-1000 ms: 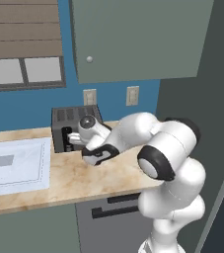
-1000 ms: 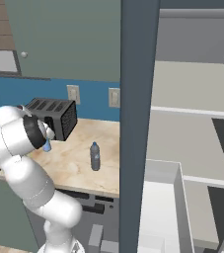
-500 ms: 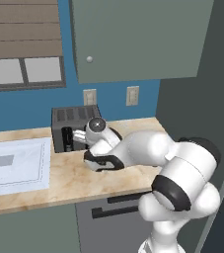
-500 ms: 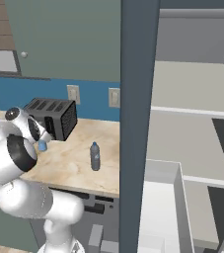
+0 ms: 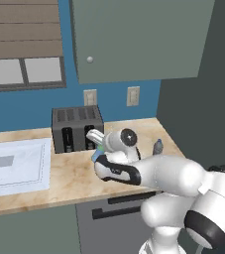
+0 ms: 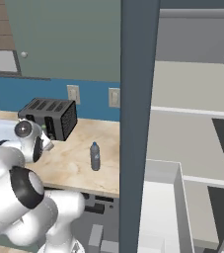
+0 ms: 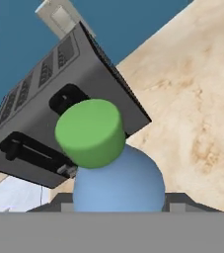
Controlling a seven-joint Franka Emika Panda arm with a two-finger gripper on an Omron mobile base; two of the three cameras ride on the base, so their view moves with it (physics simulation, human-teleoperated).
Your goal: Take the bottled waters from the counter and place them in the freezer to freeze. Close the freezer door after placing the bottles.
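You have the gripper [image 5: 97, 153] in front of the dark toaster [image 5: 77, 128], above the beige counter [image 5: 64, 181], and it is closed on the blue bottle [image 7: 117, 182]. In the hand view this bottle sits right between the finger tips, its green cap [image 7: 90, 132] pointing at the camera, with the toaster and the marble top behind it. In the left base view you see only a small blue and green part of the bottle [image 5: 98, 150] beside the white hand; whether its bottom touches the counter I cannot tell.

The grey bottle [image 6: 95, 156] stands upright on the counter [image 6: 71, 160], well apart from the gripper, close to the counter's right end and near the freezer door [image 6: 138, 123]. This door stands open, edge-on in the right base view, and beyond it you can see the pale shelves of the freezer [image 6: 195, 111]. The white sink basin [image 5: 16, 163] lies left of the toaster.
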